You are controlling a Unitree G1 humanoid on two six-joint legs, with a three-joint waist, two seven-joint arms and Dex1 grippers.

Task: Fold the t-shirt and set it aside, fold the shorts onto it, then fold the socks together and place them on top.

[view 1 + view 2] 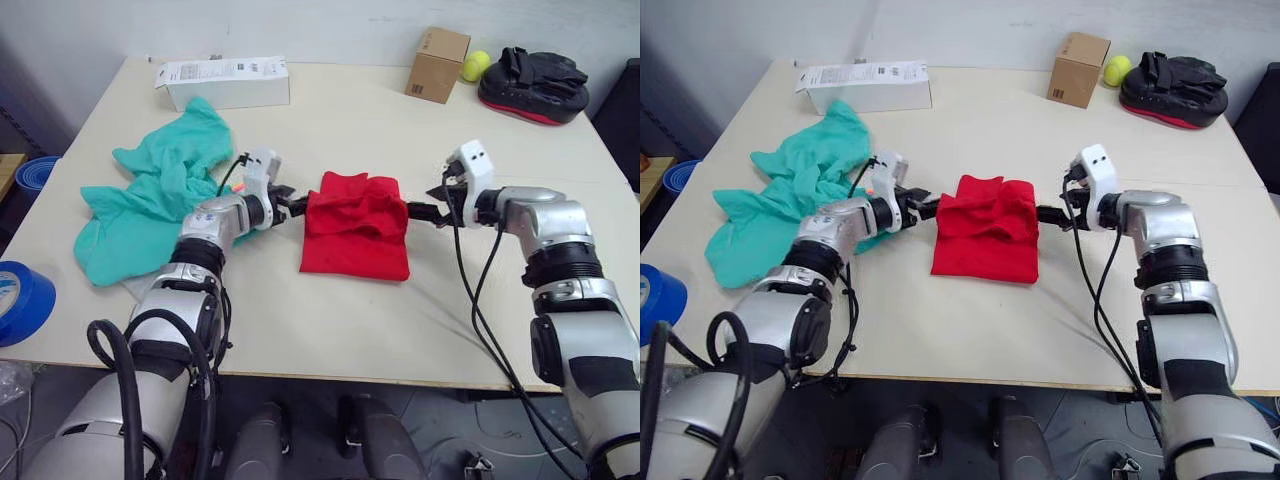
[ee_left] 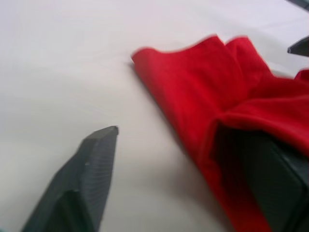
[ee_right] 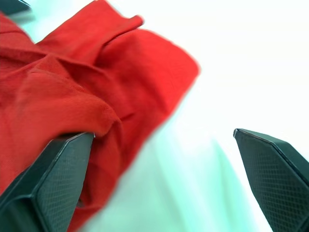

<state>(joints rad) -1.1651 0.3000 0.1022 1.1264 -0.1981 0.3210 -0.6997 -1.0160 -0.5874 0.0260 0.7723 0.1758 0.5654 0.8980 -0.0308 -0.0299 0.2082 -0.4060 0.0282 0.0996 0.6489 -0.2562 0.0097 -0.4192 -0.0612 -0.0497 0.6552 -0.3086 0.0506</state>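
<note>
The red t-shirt (image 1: pixel 355 235) lies folded into a rough rectangle at the middle of the table (image 1: pixel 330 330). At the shirt's left edge my left gripper (image 1: pixel 297 208) stands open, one finger (image 2: pixel 91 179) over bare table and the other under the cloth's fold. My right gripper (image 1: pixel 424 212) is open at the shirt's right edge, with one finger (image 3: pixel 53 183) touching the red cloth (image 3: pixel 72 87) and the other over bare table. The teal shorts (image 1: pixel 160 200) lie crumpled to the left, behind my left arm. The socks are hidden.
A long white box (image 1: pixel 222 82) sits at the back left. At the back right are a small cardboard box (image 1: pixel 437 64), a yellow-green ball (image 1: pixel 475 66) and a black and red pad (image 1: pixel 530 85). A blue tape roll (image 1: pixel 15 300) shows beyond the table's left edge.
</note>
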